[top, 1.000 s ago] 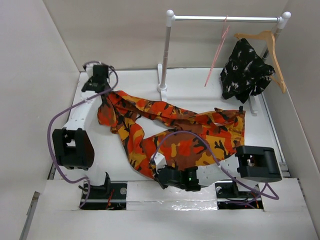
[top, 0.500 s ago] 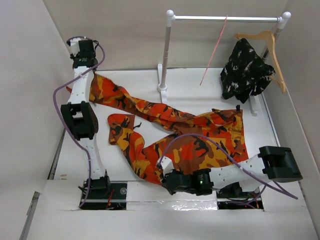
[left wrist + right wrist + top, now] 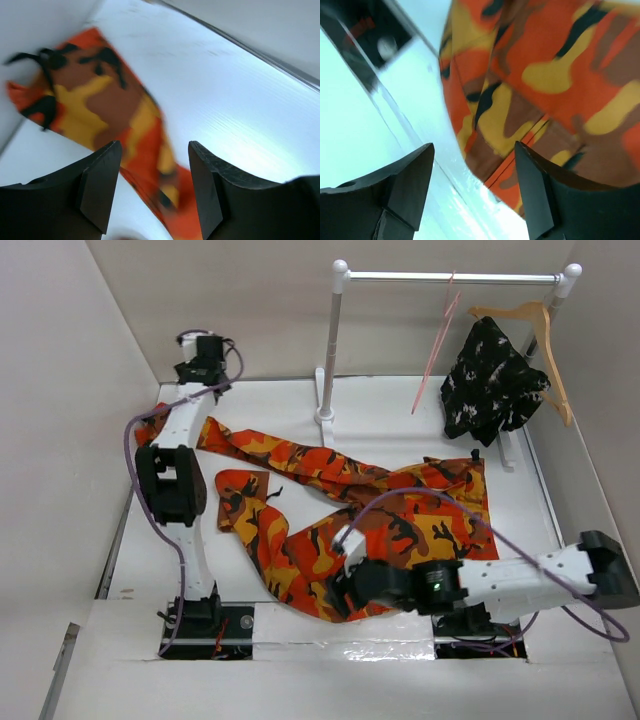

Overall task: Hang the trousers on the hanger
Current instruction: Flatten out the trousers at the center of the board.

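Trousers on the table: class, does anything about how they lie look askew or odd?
Yes. The trousers sprawl twisted and bunched across the table, legs splayed apart, one trailing into the far left corner. The pink hanger hangs empty on the rail.

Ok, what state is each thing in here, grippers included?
trousers: lying crumpled on the table, on no hanger.
pink hanger: hanging from the rail, bare.
wooden hanger: hanging from the rail, carrying a garment.
black-and-white garment: hanging on the wooden hanger.
left gripper: open, holding nothing, over a trouser leg end.
right gripper: open, holding nothing, over the trousers' near edge.
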